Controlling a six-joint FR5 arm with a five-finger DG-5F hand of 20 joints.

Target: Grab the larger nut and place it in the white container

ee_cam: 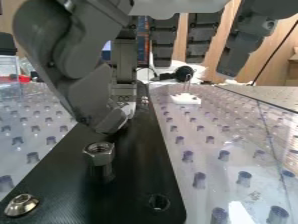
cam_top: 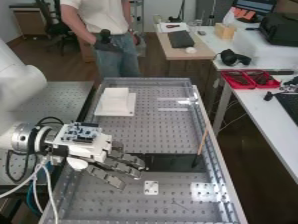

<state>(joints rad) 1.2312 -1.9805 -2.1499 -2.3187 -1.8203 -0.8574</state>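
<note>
Hand (cam_top: pixel 117 163) is open, fingers extended, white box (cam_top: pixel 116 95) at its twelve o'clock (high view); nut (ee_cam: pixel 100 154) on black plate (ee_cam: pixel 141 162) likely dense, rigid, slick, best pinched across opposite flats.

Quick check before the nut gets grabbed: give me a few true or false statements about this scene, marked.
1. The white container is on the perforated surface. True.
2. The robot hand is touching the white container. False; they are apart.
3. A round-headed screw is in the black plate. True.
4. The hex nut is in the white container. False; it is at the black plate.
</note>
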